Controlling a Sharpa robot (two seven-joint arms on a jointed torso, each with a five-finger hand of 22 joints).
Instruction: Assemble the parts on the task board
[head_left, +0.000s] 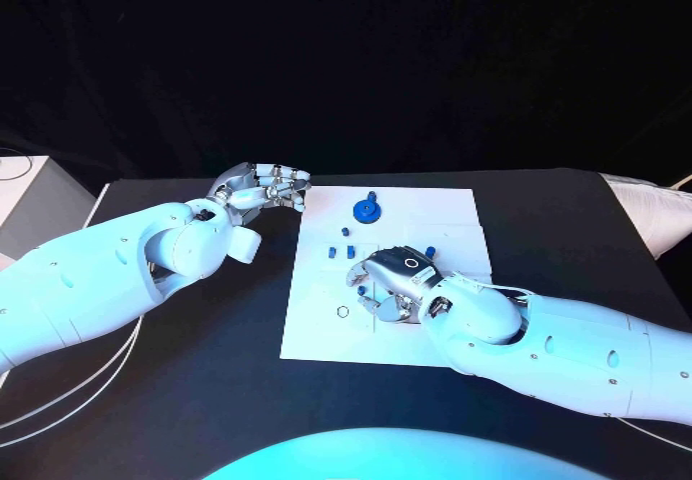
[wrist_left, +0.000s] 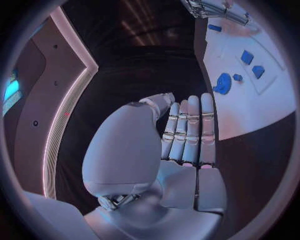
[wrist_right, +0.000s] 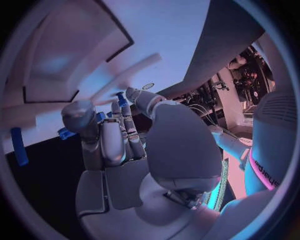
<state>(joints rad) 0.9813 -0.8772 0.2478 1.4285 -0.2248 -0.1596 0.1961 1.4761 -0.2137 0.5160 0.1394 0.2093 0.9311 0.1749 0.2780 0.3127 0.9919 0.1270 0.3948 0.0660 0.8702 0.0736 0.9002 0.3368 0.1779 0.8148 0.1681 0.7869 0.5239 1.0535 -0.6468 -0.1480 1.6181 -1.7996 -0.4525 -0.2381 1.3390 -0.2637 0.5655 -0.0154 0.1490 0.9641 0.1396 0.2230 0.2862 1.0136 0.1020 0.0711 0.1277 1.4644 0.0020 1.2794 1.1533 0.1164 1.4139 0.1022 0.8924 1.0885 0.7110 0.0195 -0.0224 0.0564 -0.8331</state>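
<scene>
The white task board (head_left: 433, 215) lies mid-table. A round blue part (head_left: 368, 210) sits near its far edge, with small blue pieces (head_left: 343, 250) just nearer. My right hand (head_left: 397, 282) is knuckles-up over the board's middle, fingers curled down. In the right wrist view its thumb and fingers (wrist_right: 103, 135) hover above a blue part (wrist_right: 64, 133), holding nothing; another blue peg (wrist_right: 19, 146) lies apart. My left hand (head_left: 263, 188) hovers off the board's far left corner with straight fingers (wrist_left: 190, 130) side by side, holding nothing. The left wrist view also has the board (wrist_left: 269, 107) and round part (wrist_left: 222, 84).
A pale box (head_left: 36, 195) stands at the table's far left, and a white bundle (head_left: 656, 215) lies at the far right edge. Cables (head_left: 58, 410) trail under my left arm. A small ring outline (head_left: 343, 311) marks the board's near left. Bare black table (head_left: 188, 400) surrounds the board.
</scene>
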